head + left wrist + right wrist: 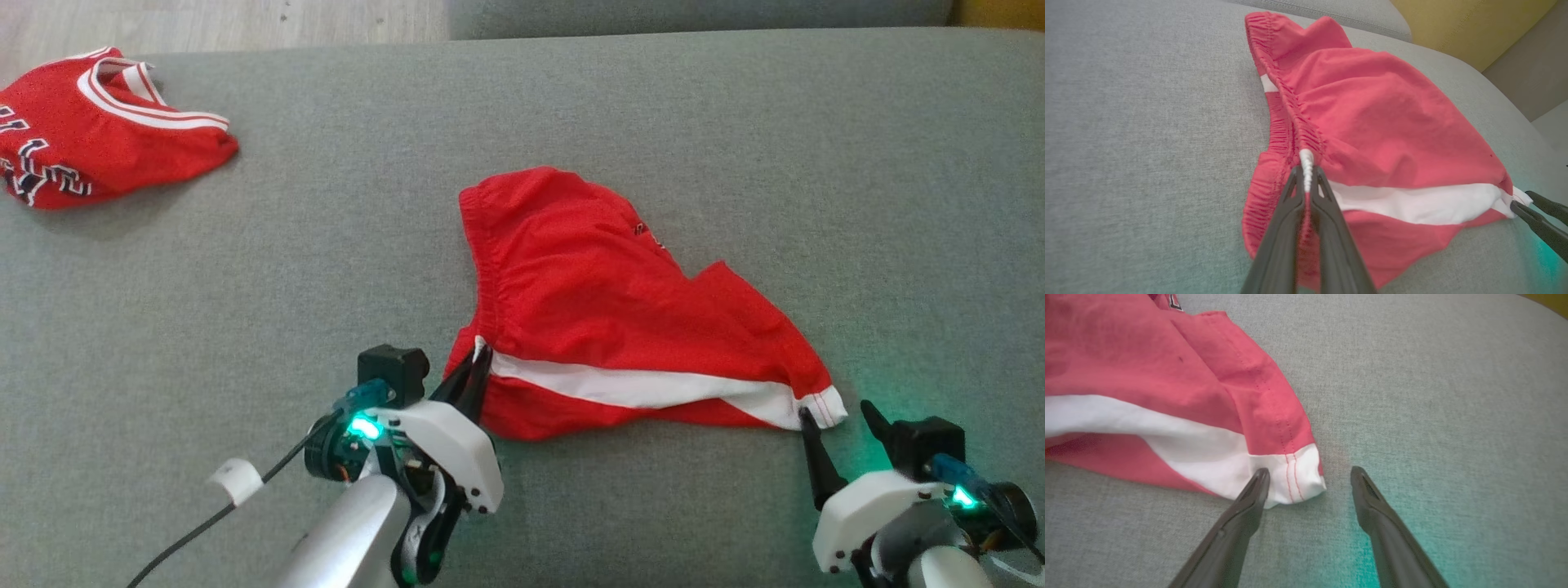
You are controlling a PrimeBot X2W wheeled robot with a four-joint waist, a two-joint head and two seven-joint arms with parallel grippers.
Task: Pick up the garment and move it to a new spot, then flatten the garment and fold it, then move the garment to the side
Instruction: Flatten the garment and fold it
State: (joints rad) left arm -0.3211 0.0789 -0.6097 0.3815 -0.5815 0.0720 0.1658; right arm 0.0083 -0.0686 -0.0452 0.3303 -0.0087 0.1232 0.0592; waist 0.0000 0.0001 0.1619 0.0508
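Nearest, my left gripper (482, 358) pinched shut on the waistband (1306, 157) of the red shorts (588, 286) | white stripe (637, 388) runs rightward across the grey cushion (245, 286) | my right gripper (837, 415) spread wide, hem corner (1294, 477) against its inner finger, not yet gripped

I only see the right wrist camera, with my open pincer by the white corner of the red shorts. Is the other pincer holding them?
Observer: Yes. The left pincer is shut on the red shorts, at the waistband end of the white stripe.
Operator: Is anything else lying there?
Observer: A red jersey with white trim lies bunched at the far left of the grey cushion.
Operator: Are the shorts flat?
Observer: Not yet. The elastic waistband curves, and the cloth is rumpled.
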